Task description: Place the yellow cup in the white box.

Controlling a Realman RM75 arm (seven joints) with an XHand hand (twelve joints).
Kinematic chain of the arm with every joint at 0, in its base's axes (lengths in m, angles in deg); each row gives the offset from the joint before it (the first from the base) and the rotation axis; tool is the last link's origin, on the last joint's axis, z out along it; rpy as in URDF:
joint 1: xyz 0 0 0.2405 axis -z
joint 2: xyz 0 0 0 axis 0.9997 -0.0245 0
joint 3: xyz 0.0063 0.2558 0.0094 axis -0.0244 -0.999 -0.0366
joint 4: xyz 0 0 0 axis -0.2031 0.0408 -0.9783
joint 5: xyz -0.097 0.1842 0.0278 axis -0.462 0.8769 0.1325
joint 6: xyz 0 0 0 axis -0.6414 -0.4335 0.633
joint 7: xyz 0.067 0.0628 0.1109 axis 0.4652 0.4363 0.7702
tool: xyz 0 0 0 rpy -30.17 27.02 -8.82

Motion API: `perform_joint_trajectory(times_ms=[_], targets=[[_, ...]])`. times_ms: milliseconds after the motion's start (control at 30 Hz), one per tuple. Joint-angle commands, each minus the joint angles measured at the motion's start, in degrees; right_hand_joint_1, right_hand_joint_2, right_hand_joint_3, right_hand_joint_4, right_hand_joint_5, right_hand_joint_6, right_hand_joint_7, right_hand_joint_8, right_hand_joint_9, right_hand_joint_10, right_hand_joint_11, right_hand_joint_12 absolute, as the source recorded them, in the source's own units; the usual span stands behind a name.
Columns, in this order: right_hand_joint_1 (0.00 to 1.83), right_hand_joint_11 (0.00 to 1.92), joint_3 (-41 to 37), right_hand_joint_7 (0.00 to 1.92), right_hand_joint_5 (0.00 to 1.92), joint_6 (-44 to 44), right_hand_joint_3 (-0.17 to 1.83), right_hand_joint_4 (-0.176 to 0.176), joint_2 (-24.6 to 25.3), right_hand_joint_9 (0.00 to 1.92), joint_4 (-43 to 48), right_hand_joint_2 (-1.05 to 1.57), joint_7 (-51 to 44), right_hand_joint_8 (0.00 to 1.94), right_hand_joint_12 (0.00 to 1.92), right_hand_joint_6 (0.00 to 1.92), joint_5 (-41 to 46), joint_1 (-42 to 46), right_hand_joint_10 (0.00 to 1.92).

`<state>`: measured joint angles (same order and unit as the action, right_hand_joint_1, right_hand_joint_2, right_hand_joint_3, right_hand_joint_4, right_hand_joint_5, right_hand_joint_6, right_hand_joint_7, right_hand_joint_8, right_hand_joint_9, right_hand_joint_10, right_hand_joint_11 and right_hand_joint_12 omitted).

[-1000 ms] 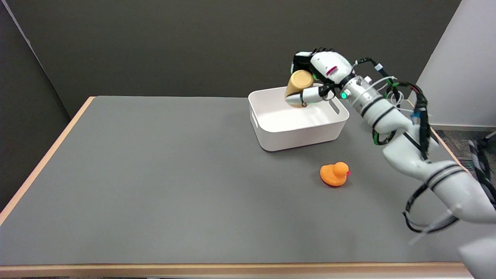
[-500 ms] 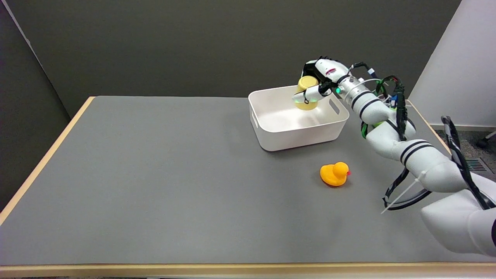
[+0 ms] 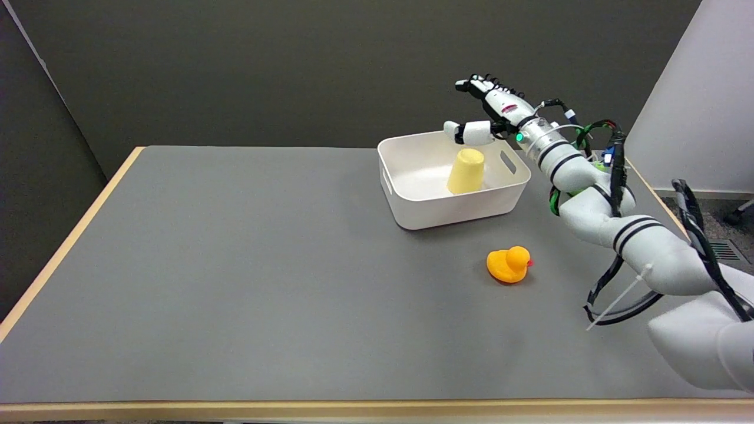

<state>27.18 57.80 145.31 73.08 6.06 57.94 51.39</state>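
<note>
The yellow cup (image 3: 466, 171) stands upside down inside the white box (image 3: 412, 212), toward its right half. My right hand (image 3: 489, 112) hovers above the box's far right corner, fingers spread apart and holding nothing. A gap of air separates the hand from the cup below it. The arm reaches in from the lower right of the head view.
An orange rubber duck (image 3: 508, 264) sits on the grey table (image 3: 235, 265) in front of the box, to its right. The table's wooden edge runs along the left and front. A dark wall stands behind the box.
My right hand let go of the yellow cup, which dropped into the box and now stands upside down. The hand's fingers spread and it lifted slightly.
</note>
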Motion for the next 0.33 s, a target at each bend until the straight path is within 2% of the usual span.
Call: perform_joint_trajectory(times_ms=[33, 133, 200, 267, 333], targets=[[0.44, 0.00, -11.1, 0.00, 0.09, -2.1, 0.85, 0.083, -6.0, 0.00, 23.6, 0.54, -0.2, 0.00, 0.96, 0.37, 9.6, 18.8, 0.08], [0.44, 0.00, -13.9, 0.00, 0.07, -10.6, 0.87, 0.061, -5.7, 0.00, 26.4, 0.53, -0.2, 0.00, 0.91, 0.34, 20.6, 24.8, 0.03], [0.44, 0.00, -14.2, 0.00, 0.06, -20.5, 0.88, 0.050, -5.3, 0.00, 26.8, 0.55, -1.2, 0.00, 0.91, 0.33, 29.5, 28.9, 0.05], [0.44, 0.00, -14.5, 0.00, 0.07, -26.1, 0.87, 0.055, -4.9, 0.00, 26.9, 0.58, -2.4, 0.03, 0.94, 0.33, 33.9, 31.3, 0.10], [0.43, 0.00, -15.1, 0.00, 0.07, -29.2, 0.91, 0.039, -4.4, 0.00, 27.3, 0.56, -3.2, 0.11, 0.95, 0.40, 37.7, 33.9, 0.19]])
